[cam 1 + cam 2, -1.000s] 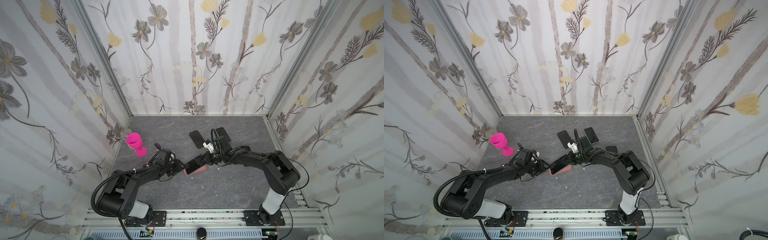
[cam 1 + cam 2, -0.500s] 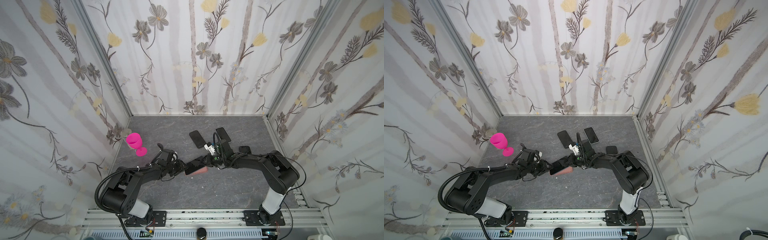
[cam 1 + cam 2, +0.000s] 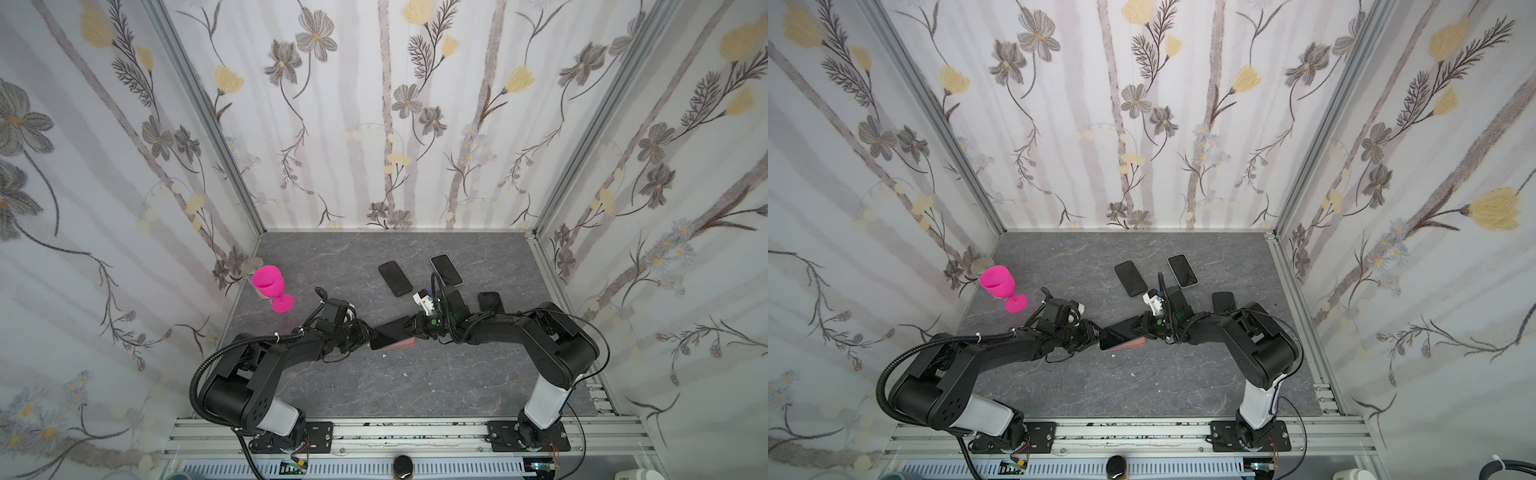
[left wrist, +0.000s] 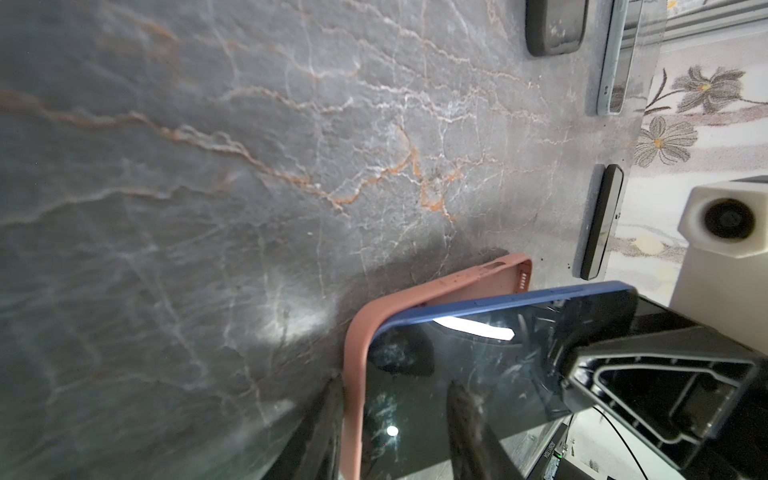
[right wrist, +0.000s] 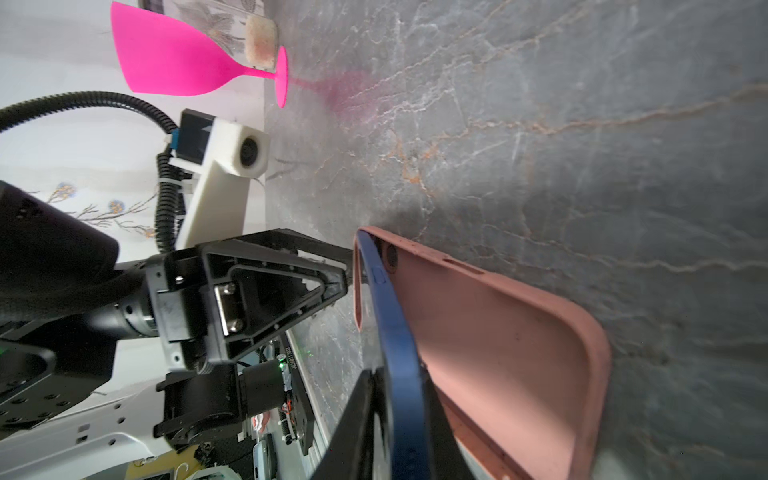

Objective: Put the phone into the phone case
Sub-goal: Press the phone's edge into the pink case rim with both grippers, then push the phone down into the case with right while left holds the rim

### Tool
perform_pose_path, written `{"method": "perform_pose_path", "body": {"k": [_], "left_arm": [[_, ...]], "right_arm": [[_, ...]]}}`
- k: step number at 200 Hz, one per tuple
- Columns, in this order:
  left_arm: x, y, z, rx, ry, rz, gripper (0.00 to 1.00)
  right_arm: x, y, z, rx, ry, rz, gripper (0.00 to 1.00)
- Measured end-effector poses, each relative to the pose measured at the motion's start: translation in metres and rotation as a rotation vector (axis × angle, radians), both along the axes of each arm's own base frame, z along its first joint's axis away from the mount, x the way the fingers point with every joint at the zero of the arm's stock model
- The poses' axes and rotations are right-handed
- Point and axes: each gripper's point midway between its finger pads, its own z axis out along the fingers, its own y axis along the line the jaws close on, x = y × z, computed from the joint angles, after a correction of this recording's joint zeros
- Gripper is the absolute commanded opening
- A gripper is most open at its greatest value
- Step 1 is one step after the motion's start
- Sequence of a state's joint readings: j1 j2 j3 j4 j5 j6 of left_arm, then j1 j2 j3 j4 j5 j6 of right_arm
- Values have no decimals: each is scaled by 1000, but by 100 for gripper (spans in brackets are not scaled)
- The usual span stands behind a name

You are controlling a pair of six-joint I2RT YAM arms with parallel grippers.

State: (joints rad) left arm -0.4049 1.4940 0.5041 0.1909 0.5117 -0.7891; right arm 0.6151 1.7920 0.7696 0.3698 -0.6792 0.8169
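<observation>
Phone (image 3: pixel 390 329) — one end in phone case (image 3: pixel 406 343)

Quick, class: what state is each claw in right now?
Left claw: part open, at the phone case's end.
Right claw: around the phone, at its raised end; whether it grips cannot be told.

Dark phone (image 3: pixel 391 327) askew over pink phone case (image 3: pixel 402 343) on grey table (image 3: pixel 415 382); left gripper (image 3: pixel 366 335) at case's left end; right gripper (image 3: pixel 409 325) at phone's right end; pink goblet (image 3: pixel 272 286) well apart, left.
</observation>
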Motion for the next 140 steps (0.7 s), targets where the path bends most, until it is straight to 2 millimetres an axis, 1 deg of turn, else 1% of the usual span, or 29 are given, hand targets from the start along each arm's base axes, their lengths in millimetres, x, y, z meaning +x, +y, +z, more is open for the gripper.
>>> {"method": "perform_pose_path", "body": {"k": [29,44,63,74,132,140], "left_arm": [[-1,-1,0,-3,2,-6,42],[-1,-2,0,-3,3,-8,42],[0,-2,1,-2,3,-10,42],[0,-2,1,-1,3,-10,42],[-1,0,-1,30,7,-23,40],[-1,1,-2,36,5,-26,37]], "right_arm": [[5,-6,-4,-70,-10,-26,31],[8,-8,0,-92,-20,-36,38],[13,-9,6,-115,-40,-40,41],[13,-10,8,-127,-41,-38,45],[12,-25,14,-236,-60,-41,50],[11,-28,15,-252,-64,-40,50]]}}
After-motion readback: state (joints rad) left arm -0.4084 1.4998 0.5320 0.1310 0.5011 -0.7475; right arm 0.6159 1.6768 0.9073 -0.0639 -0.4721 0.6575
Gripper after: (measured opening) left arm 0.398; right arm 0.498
